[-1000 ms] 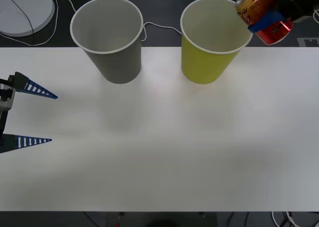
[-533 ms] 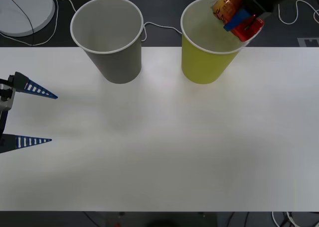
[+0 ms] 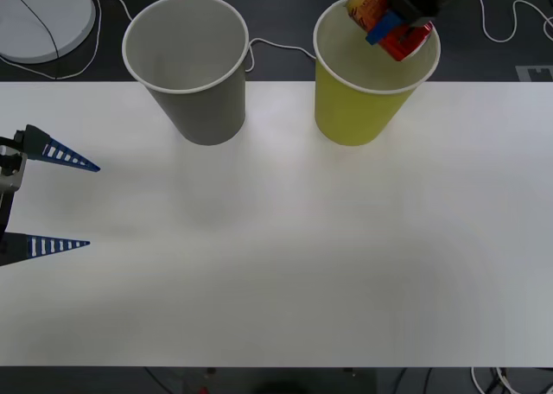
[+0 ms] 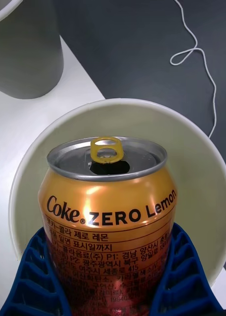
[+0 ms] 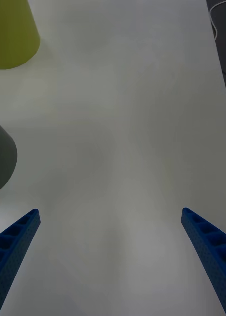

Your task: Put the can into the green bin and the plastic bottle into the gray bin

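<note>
The can [image 3: 384,18], orange-gold above and red below, hangs tilted over the mouth of the green bin [image 3: 363,109], with my right gripper [image 3: 386,27] shut on it. In the right wrist view the can [image 4: 108,217] sits between the blue fingers [image 4: 184,281], its pull-tab top facing the green bin's white rim [image 4: 23,168] beneath it. The gray bin [image 3: 194,92] stands to the left of the green one, open and upright. My left gripper [image 3: 65,202] rests open above the table's left edge. The plastic bottle is out of view.
A white round disc [image 3: 39,18] and white cables [image 3: 276,47] lie on the dark floor behind the white table [image 3: 285,256]. The left wrist view looks down on bare table with the green bin [image 5: 11,34] and the gray bin [image 5: 1,158] at its edge.
My right gripper has carried the can leftward from beyond the green bin's right rim to above its opening. The left arm has not moved.
</note>
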